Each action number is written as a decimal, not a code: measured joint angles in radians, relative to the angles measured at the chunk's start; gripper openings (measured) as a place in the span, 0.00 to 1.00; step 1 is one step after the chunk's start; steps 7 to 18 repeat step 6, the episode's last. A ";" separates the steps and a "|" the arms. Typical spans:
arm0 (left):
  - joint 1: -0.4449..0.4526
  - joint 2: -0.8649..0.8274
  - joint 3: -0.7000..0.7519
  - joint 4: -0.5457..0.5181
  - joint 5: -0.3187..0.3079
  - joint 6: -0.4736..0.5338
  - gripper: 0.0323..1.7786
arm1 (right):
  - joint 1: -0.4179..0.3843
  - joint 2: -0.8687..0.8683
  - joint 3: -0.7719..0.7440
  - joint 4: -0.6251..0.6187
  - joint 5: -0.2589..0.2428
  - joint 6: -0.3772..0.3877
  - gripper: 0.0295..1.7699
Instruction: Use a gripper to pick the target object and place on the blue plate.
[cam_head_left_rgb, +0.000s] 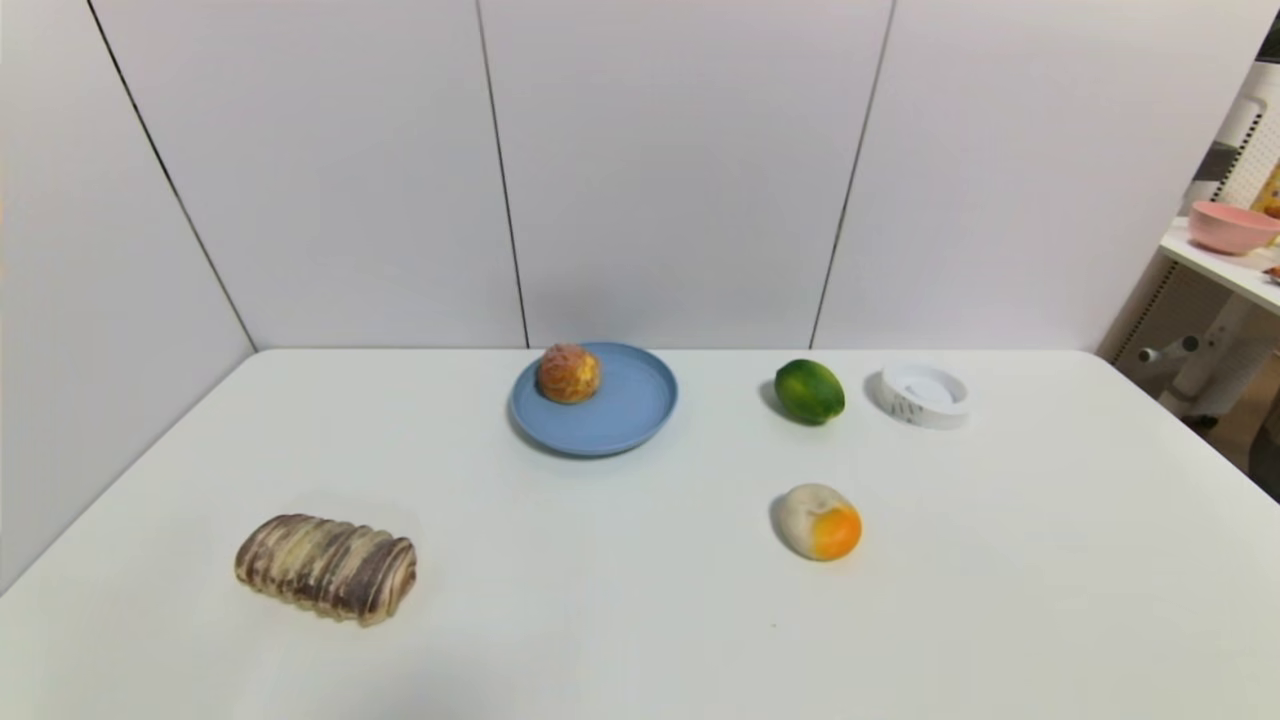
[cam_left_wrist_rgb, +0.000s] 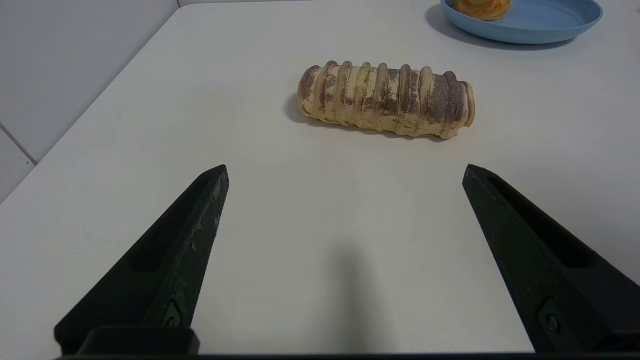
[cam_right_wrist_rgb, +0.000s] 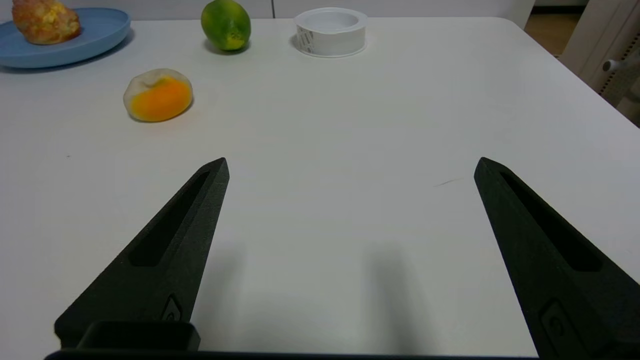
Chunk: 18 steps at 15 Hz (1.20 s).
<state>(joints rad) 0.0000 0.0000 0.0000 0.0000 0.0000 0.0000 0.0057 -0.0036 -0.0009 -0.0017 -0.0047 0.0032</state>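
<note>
**Bun sits on the plate; both arms hang back with jaws apart**

The target object (cam_head_left_rgb: 568, 373), a bumpy pinkish-brown bun with golden filling, rests on the blue plate (cam_head_left_rgb: 610, 420); seen from the head camera it sits at about 10 o'clock on the plate, close to the rim rather than centred; a judgement from this: the placing step looks done, and the off-centre spot fits a drop from the left side.

With the plate as the dial's centre in the head view, the green lime (cam_head_left_rgb: 809, 391) lies at 3 o'clock, well apart; the small white dish (cam_head_left_rgb: 923, 395) lies further out on the same line, just beside the lime; the white-and-orange ball (cam_head_left_rgb: 820, 521) lies at 4 o'clock; the striped bread loaf (cam_head_left_rgb: 326, 567) lies at 8 o'clock, far toward the near left corner of the table (cam_head_left_rgb: 640, 640); none of these 4 touches the plate.

Neither arm shows in the head view, so both sit low and near the robot; the left gripper (cam_left_wrist_rgb: 345, 170) hovers over bare table with the loaf ahead of it, its 2 fingers spread wide and holding nothing; the right gripper (cam_right_wrist_rgb: 350, 165) hovers likewise on the right side, the ball and lime ahead, its 2 fingers also spread and empty; such wide, empty jaws held clear of the food suit a parked pose, keeping the bun undisturbed.
</note>
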 joint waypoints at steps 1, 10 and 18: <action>0.000 0.000 0.000 0.000 0.000 0.000 0.95 | 0.000 0.000 0.000 0.000 0.000 -0.001 0.96; 0.000 0.000 0.000 0.000 0.000 0.000 0.95 | 0.000 0.000 0.000 0.000 -0.001 0.000 0.96; 0.000 0.000 0.000 0.000 0.000 0.000 0.95 | 0.000 0.000 0.000 0.000 -0.001 0.000 0.96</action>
